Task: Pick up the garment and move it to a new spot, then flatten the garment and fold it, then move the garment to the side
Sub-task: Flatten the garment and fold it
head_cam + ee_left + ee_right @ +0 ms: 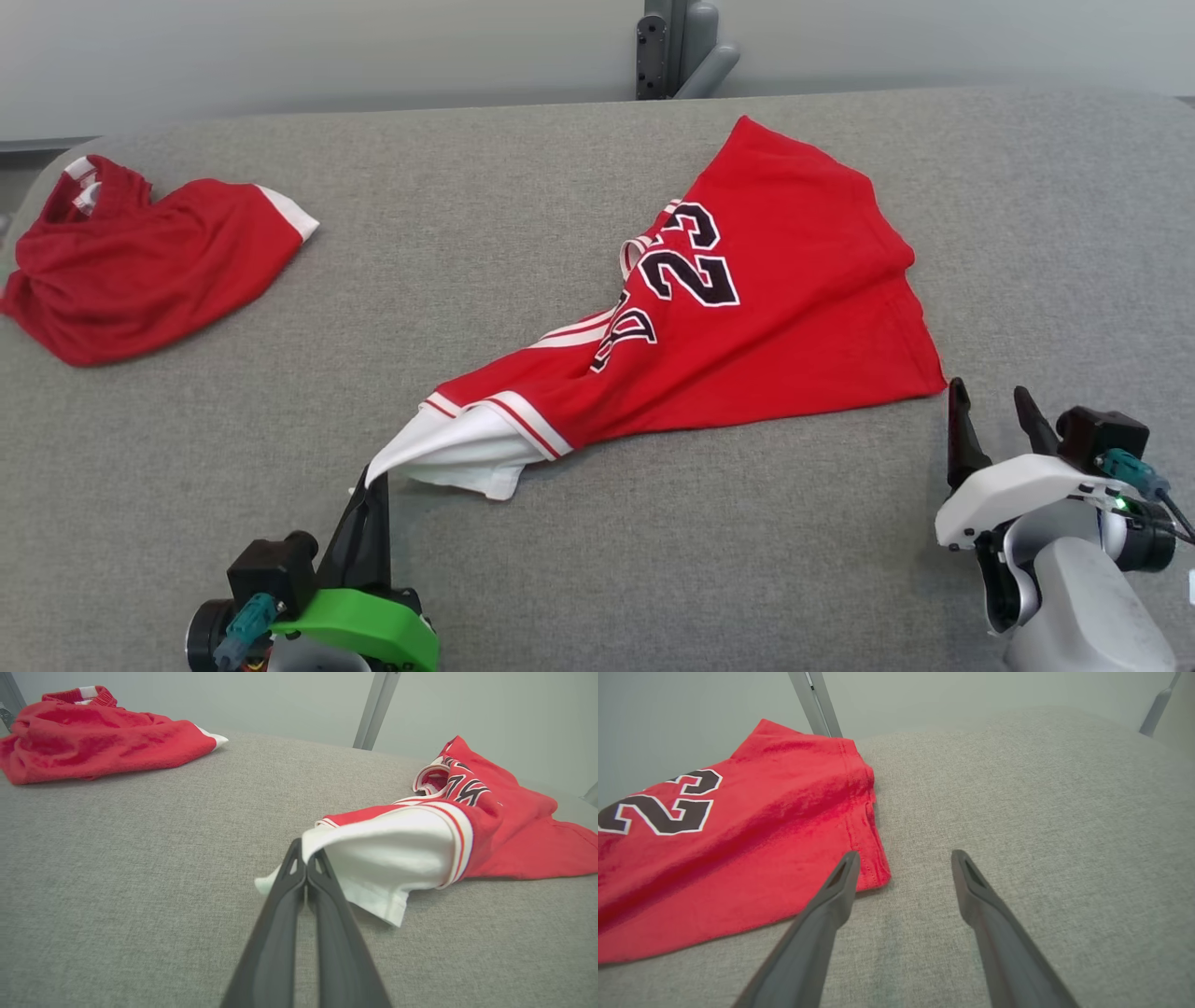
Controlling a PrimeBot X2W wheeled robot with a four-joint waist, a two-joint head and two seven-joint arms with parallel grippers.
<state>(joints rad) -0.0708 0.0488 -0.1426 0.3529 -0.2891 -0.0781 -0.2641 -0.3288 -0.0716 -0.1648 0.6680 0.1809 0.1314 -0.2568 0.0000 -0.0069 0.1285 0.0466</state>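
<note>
Currently the left gripper has its fingers pinching the white sleeve edge of the red numbered jersey, which lies stretched across the grey fabric-covered table. The right gripper has its fingers spread beside the hem corner, holding nothing. Risk: the thin edge grip may slip under drag. A pale wall stands behind, and a second red garment lies far left.

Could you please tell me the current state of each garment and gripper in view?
jersey: lying creased on the grey surface, white end lifted
left gripper: shut on the jersey's white end
right gripper: open, empty, beside the jersey's near corner
second red garment: crumpled, lying apart at the left
</note>
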